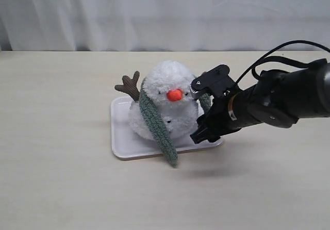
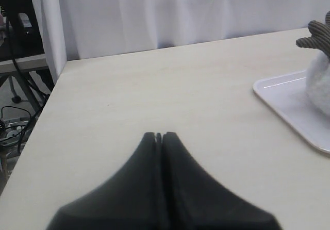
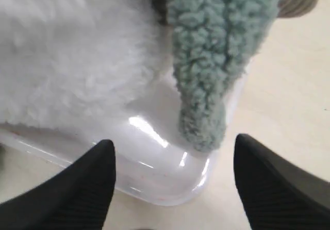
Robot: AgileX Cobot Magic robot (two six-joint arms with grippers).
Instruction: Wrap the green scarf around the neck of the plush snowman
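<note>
I see the plush snowman (image 1: 167,93) sitting upright on a white tray (image 1: 129,150) at the centre of the exterior frame, orange nose (image 1: 174,95) facing the camera. The tray lies flat on the pale counter (image 1: 62,178).

The green scarf (image 1: 157,124) drapes over the snowman. One end runs from beside the head on the left, slants down across the body and hangs over the tray's front rim. A short piece of the other end shows on the right of the head, partly behind my right hand (image 1: 201,111). Between the two ends, the front of the snowman's neck (image 1: 178,108) is bare white fluff. I cannot see how the scarf passes behind.

The right hand reaches in from the right edge, spread wide, right beside the snowman. In the right wrist view both fingers (image 3: 87,183) stand far apart with nothing gripped. The rounded scarf end (image 3: 201,121) hangs onto the tray corner (image 3: 154,183) between them, next to the white body (image 3: 67,60). I cannot tell whether a finger touches the plush.

The left hand (image 2: 160,135) shows only in its own wrist view, at the lower centre, fingers pressed together and empty, over bare counter (image 2: 154,85). The tray edge (image 2: 278,93) and a brown twig arm (image 2: 315,36) sit at the right edge of that frame, well apart from it.
</note>
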